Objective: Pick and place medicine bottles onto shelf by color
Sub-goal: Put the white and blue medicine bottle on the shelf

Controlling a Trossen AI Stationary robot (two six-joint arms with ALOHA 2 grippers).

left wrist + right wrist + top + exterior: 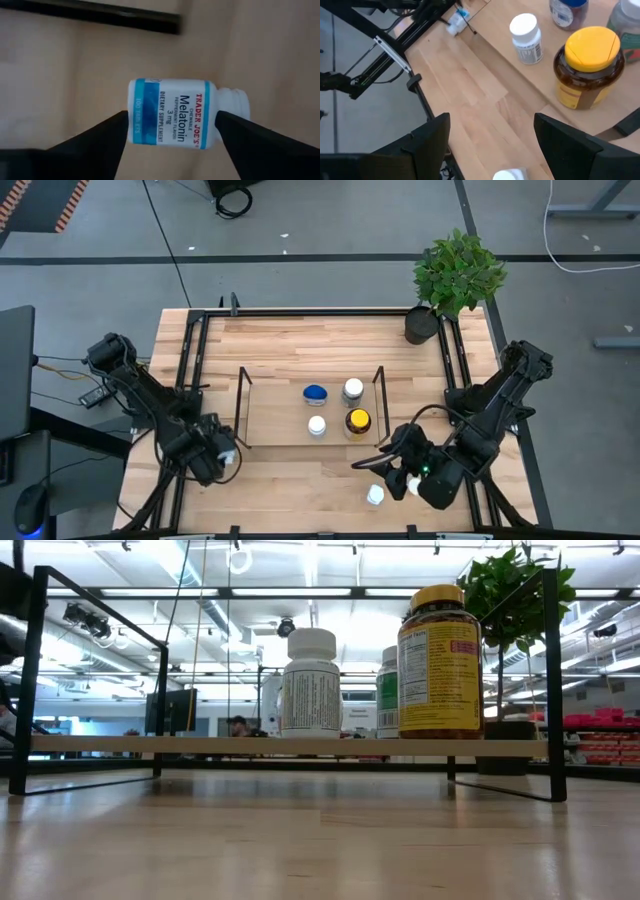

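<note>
At the near-left corner of the wooden table (pixel 300 340), the left gripper (pixel 170 132) straddles a small white bottle with a blue label (pixel 172 119) lying on its side, fingers spread on either flank and not yet touching it, apparently to lift it. Four bottles already stand on the low black wire shelf (pixel 243 408): blue-capped (pixel 316 393), two white-capped, and the amber yellow-capped one (pixel 357 421). The right gripper (pixel 492 132) hangs wide and empty near the near-right edge, above another white-capped bottle (pixel 375 495).
</note>
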